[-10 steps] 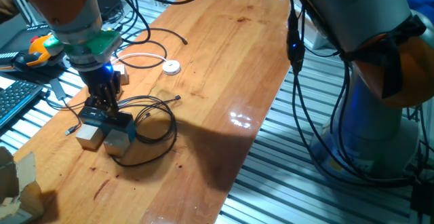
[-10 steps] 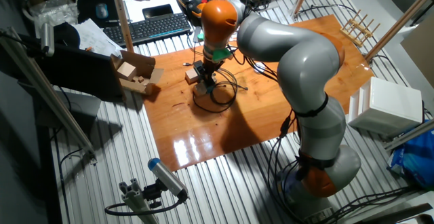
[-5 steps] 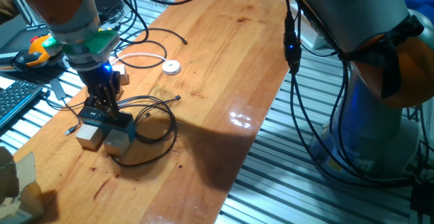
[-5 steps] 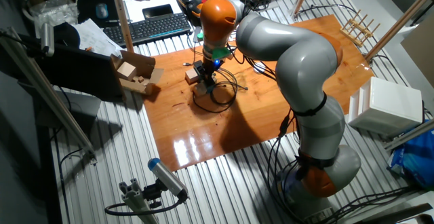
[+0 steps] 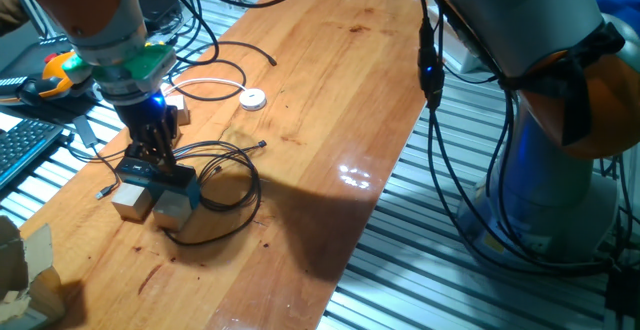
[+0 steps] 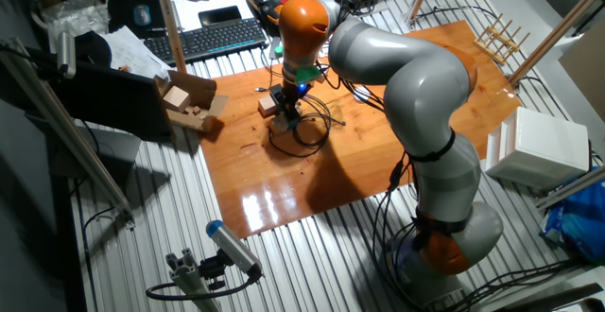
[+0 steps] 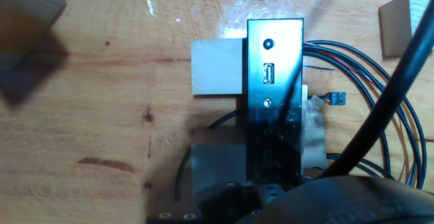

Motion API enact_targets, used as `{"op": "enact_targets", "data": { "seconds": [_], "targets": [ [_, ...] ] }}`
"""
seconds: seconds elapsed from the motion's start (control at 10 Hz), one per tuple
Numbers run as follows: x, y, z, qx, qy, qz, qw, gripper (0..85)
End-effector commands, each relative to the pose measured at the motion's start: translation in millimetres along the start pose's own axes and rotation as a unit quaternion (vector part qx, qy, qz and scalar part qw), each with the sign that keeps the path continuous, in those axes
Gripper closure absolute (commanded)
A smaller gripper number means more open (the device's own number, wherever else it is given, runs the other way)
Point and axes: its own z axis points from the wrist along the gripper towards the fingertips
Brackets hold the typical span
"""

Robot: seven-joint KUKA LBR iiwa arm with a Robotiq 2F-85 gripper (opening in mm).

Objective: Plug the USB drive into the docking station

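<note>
The gripper (image 5: 152, 152) stands upright directly over the docking station (image 5: 157, 177), its dark fingertips at or just above the station's top face. The jaws are closed on something, but whether they grip the USB drive cannot be told; the drive itself cannot be made out in any view.

The docking station lies near the left edge of the wooden table (image 5: 330, 90), resting on two pale wooden cubes (image 5: 172, 210). Thin black cables (image 5: 235, 175) loop away from it to the right.

In one fixed view, a white round puck (image 5: 254, 98) on a white lead lies farther along the table, well apart from the station. A keyboard (image 5: 20, 150) sits off the table's left side.

The other fixed view alone shows the whole arm (image 6: 416, 85) arching from its base over the table to the gripper (image 6: 289, 104), with a small cardboard box (image 6: 184, 102) just left of the table. Detail at the station is too small to read there.

The hand view alone shows the station (image 7: 274, 95) from above: a long black face carrying a round socket at the far end, a rectangular USB port (image 7: 268, 73) below it, and a smaller round feature below that. Its near part is dark and blurred. Two cubes project to the left.

Against the frames half a second ago, both fixed views match: arm, gripper, station and cables stand unchanged.
</note>
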Motion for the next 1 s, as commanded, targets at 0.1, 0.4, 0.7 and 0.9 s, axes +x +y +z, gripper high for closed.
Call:
{"op": "enact_targets", "data": {
  "seconds": [0.1,0.4,0.7,0.9],
  "targets": [
    [0.2,0.4,0.4,0.0,-0.001,0.0,1.0,85.0],
    [0.1,0.2,1.0,0.0,-0.002,-0.002,1.0,85.0],
    [0.3,-0.1,1.4,0.001,-0.001,-0.004,1.0,85.0],
    [-0.1,-0.4,2.7,0.001,-0.001,-0.004,1.0,85.0]
  ]
}}
